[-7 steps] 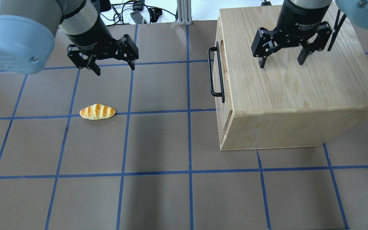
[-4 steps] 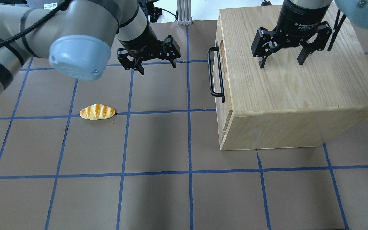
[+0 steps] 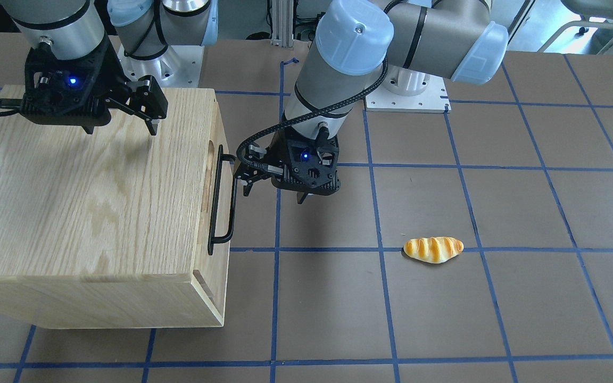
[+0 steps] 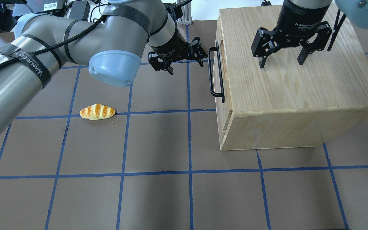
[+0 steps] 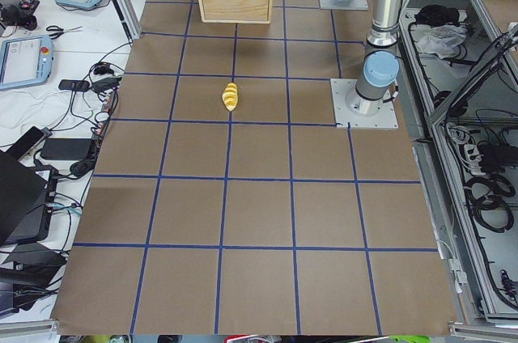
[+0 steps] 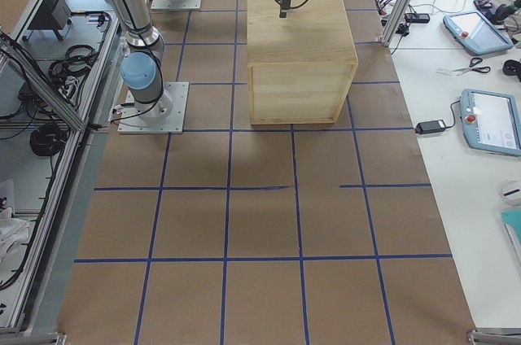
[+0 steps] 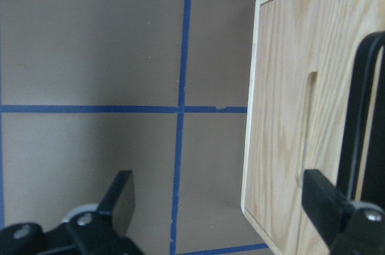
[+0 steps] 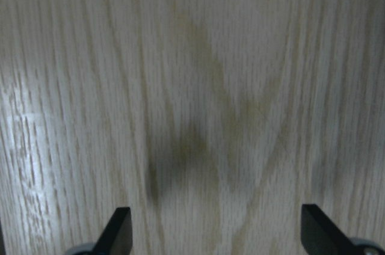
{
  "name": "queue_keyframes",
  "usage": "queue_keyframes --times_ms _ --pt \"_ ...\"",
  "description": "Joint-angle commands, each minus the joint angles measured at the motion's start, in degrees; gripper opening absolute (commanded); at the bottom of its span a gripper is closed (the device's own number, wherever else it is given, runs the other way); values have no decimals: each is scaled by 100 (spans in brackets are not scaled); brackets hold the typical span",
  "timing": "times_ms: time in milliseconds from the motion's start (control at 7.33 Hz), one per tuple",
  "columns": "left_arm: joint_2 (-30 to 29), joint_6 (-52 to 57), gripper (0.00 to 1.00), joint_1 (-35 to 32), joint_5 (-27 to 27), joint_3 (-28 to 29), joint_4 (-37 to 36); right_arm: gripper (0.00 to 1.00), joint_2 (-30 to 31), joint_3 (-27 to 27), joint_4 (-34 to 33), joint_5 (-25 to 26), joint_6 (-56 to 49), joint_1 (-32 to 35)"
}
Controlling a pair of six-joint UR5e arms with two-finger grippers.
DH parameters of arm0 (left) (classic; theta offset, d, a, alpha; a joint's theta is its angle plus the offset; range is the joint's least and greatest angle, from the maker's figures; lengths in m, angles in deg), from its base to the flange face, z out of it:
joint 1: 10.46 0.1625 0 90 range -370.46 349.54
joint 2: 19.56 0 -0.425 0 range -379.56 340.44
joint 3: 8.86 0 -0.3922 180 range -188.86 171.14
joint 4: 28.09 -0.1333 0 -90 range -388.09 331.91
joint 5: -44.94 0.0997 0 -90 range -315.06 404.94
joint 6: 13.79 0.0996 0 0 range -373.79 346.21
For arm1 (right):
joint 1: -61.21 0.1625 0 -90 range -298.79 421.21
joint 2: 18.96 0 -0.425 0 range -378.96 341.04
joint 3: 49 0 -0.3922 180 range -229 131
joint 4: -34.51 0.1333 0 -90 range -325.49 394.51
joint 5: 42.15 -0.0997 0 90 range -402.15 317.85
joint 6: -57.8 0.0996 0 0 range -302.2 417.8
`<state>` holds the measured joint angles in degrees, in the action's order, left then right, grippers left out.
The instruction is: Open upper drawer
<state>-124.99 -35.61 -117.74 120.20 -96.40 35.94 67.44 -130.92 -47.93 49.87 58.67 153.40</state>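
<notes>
The upper drawer is a pale-wood front panel with an oval notch and a long black bar handle, flush in the side of the oak cabinet. The handle also shows in the front view and the left wrist view. My left gripper is open and empty, just left of the handle's far end, with one finger in front of the panel beside the bar. My right gripper is open and empty, hovering over the cabinet top.
A bread roll lies on the brown mat with blue tape lines, left of the cabinet. It also shows in the front view. The robot bases stand at the table's back edge.
My left arm has swung right across the mat, from well left of the cabinet to right beside the handle. The right gripper and the drawer have not moved.
</notes>
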Motion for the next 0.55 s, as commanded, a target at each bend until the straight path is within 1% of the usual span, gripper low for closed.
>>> queue_keyframes --times_ms 0,409 --pt "-73 -59 100 -47 -38 8 -206 100 0 0 0 0 -8 0" --pt "-126 -50 100 -82 -29 78 -216 100 0 0 0 0 1 0"
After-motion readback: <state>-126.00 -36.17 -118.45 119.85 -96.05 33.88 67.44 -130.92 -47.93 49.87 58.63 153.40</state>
